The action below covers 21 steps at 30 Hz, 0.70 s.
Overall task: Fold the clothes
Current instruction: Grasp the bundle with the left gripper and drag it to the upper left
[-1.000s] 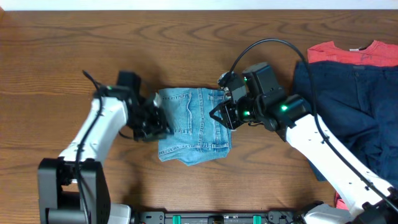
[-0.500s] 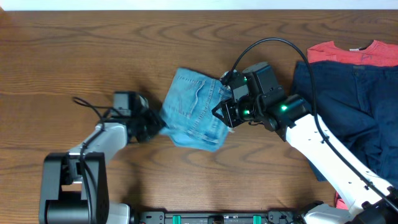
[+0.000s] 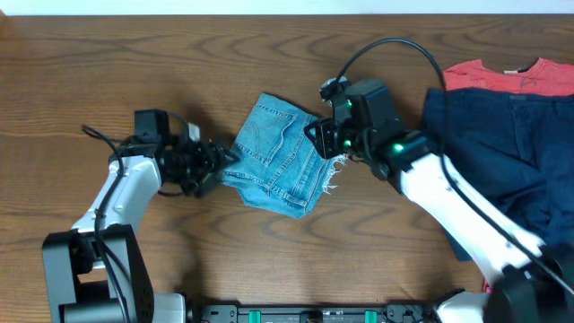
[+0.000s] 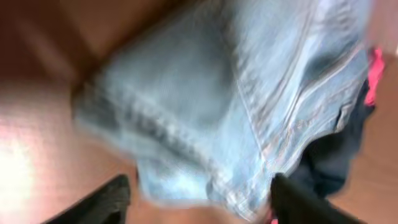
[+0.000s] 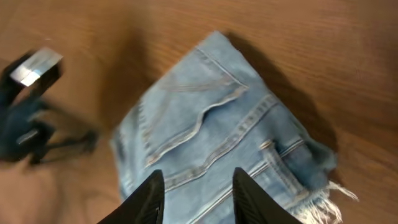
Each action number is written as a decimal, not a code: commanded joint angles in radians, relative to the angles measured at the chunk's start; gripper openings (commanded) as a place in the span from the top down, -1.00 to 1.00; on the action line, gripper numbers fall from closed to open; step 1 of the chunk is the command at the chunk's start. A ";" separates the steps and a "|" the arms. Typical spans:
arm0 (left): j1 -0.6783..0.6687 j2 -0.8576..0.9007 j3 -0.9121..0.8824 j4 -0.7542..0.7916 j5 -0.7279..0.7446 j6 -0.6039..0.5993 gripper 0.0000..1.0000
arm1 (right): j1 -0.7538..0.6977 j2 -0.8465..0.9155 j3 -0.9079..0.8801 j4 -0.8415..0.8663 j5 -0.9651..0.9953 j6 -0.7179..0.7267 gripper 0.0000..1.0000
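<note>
The folded light-blue jeans [image 3: 280,166] lie askew at the table's middle, a back pocket up and the frayed hem [image 3: 332,184] at the right. My left gripper [image 3: 221,165] is at their left edge, fingers wide apart and open; in the blurred left wrist view the jeans [image 4: 236,93] fill the frame ahead of the left gripper [image 4: 199,190]. My right gripper [image 3: 325,146] hovers over the jeans' right side. In the right wrist view the right gripper [image 5: 198,177] is open, with flat denim [image 5: 205,124] showing in the gap.
A dark navy garment [image 3: 502,152] lies spread at the right, overlapping a coral-red T-shirt [image 3: 502,76] at the back right. Bare wooden table [image 3: 134,81] surrounds the jeans. The right arm's black cable [image 3: 395,49] arches above its wrist.
The jeans turned and slid up and right. My left gripper held their left edge, then opened and let go, drawing back left. My right gripper moved slightly up.
</note>
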 commanded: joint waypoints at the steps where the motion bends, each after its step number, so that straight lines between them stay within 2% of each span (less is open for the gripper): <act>1: 0.002 -0.013 -0.006 -0.106 0.059 0.026 -0.79 | -0.034 0.127 0.002 0.022 0.028 0.068 0.35; 5: 0.002 -0.013 -0.072 -0.142 0.036 0.026 -0.99 | -0.071 0.255 0.002 0.029 -0.031 0.081 0.42; 9: 0.002 -0.012 -0.164 -0.037 0.037 -0.050 -0.96 | -0.085 0.324 0.002 0.028 -0.097 0.081 0.45; 14: -0.027 -0.011 -0.310 0.233 0.038 -0.256 -0.96 | -0.085 0.341 0.002 0.024 -0.111 0.080 0.47; 19: -0.142 -0.011 -0.422 0.572 0.033 -0.430 -0.96 | -0.085 0.341 0.002 0.013 -0.110 0.080 0.46; 21: -0.194 -0.011 -0.435 0.636 -0.010 -0.491 -0.96 | -0.085 0.341 0.002 0.009 -0.111 0.080 0.46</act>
